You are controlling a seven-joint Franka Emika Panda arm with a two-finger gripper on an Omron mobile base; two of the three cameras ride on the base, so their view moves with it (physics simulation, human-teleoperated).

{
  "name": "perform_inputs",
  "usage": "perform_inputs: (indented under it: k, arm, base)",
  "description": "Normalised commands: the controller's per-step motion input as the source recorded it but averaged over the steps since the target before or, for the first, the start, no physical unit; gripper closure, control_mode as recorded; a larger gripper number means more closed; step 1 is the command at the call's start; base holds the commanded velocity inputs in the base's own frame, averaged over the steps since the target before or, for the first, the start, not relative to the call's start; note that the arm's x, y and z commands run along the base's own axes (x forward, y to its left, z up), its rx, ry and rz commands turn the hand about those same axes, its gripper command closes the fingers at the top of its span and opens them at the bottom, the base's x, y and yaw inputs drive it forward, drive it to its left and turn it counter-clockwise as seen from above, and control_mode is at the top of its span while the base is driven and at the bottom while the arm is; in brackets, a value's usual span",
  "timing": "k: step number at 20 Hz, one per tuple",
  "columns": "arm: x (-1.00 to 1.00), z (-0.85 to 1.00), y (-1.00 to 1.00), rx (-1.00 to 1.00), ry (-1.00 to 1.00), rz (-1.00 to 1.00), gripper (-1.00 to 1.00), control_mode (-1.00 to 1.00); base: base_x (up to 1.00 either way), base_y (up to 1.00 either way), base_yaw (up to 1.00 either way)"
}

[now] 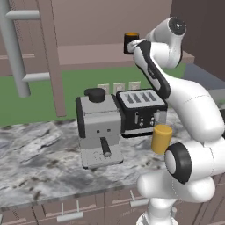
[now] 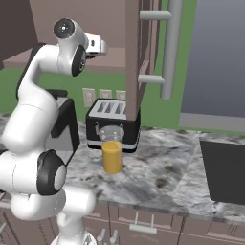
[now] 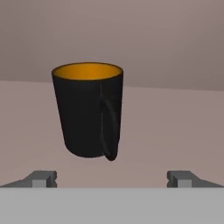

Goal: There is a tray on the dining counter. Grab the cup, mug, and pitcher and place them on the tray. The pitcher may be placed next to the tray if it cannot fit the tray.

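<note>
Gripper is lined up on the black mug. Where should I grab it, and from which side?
Grip the mug across its body, coming straight in level from the front as the open gripper faces now. It stands upright, its handle faces the hand, slightly right of center, so the fingers can likely straddle body and handle.

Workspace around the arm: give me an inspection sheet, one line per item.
Surface: grey-white marbled countertop over brown cabinets.
Job's things: black mug with orange inside stands upright on a brownish shelf above the counter, handle toward the camera in the hand view; yellow-orange pitcher stands upright on the countertop in front of the toaster.
Clutter: grey coffee machine and black toaster side by side.
Hand: hand open, facing the mug, holding nothing.
Cables: nothing seen.
Surroundings: green wall with outlets, grey ladder-like rails, dark panel set in the counter at right.
</note>
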Motion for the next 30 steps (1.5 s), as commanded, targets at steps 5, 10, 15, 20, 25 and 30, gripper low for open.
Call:
perform_inputs:
  k: [5,10,15,20,25,30]
  arm:
    - [0.09,0.0,0.0,0.0,0.0,0.0,-1.0,-1.0]
    - [0.13,0.0,0.0,0.0,0.0,0.0,-1.0,-1.0]
    - [0.12,0.0,0.0,0.0,0.0,0.0,-1.0,-1.0]
    - [0.12,0.0,0.0,0.0,0.0,0.0,-1.0,-1.0]
    - [0.12,0.0,0.0,0.0,0.0,0.0,-1.0,-1.0]
    - [0.12,0.01,0.0,0.0,0.0,0.0,-1.0,-1.0]
  base:
    - [0.0,0.0,0.0]
    - [0.0,0.0,0.0]
    - [0.0,0.0,0.0]
    - [0.0,0.0,0.0]
    - [0.0,0.0,0.0]
    - [0.0,0.0,0.0]
